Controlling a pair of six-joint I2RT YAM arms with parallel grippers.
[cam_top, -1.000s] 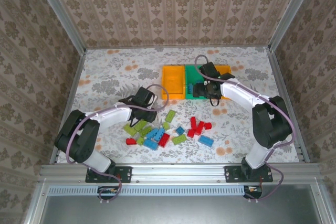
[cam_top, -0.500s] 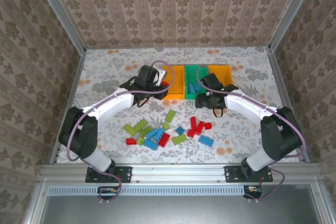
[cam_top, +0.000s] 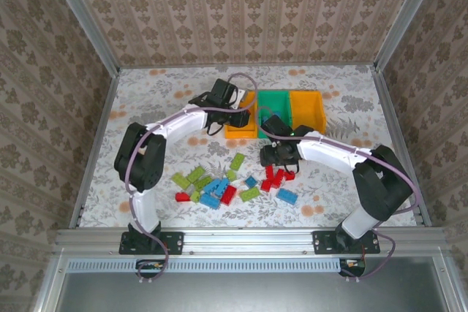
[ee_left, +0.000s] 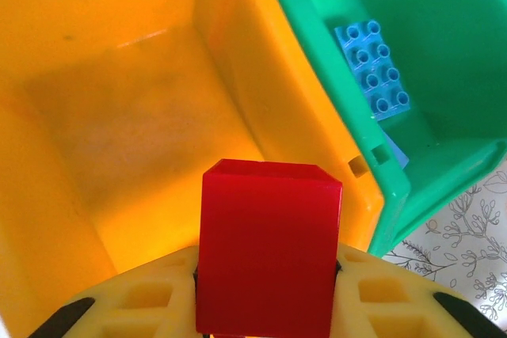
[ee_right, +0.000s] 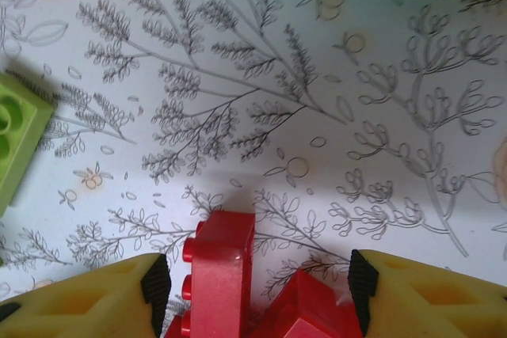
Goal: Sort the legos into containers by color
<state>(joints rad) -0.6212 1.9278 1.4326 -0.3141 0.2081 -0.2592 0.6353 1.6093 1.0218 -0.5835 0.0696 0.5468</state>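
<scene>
over the left orange bin (cam_top: 238, 132): my left gripper (ee_left: 269, 302) hangs above the open cavity, pads clamped on either side of the held red brick (ee_left: 269, 251). i keep it inside the line of the walls so that a release would drop the brick in, not beside.
left orange bin, inside: the floor looks bare in the left wrist view. i judge this bin the home for red.
green bin (ee_left: 451, 29): touches the left orange bin on its right. a blue brick (ee_left: 372, 69) lies on its floor, studs up, which suggests blue belongs there.
right orange bin (cam_top: 307, 109): beyond the green bin. i cannot tell what it holds.
right gripper (ee_right: 257, 286): low over the table (ee_right: 317, 77), jaws apart, one pad on each side of two red bricks (ee_right: 223, 263) lying against each other. i set it astride them so that a squeeze would catch one.
lime brick (ee_right: 16, 140): at the left edge of the right wrist view, apart from the fingers and out of the way.
loose legos (cam_top: 219, 189): red, blue and lime, scattered on the table nearer the arm bases than the bins. most of the sorting looks undone.
risk: with two reds between the jaws, closing may pinch both or nudge one aside.
</scene>
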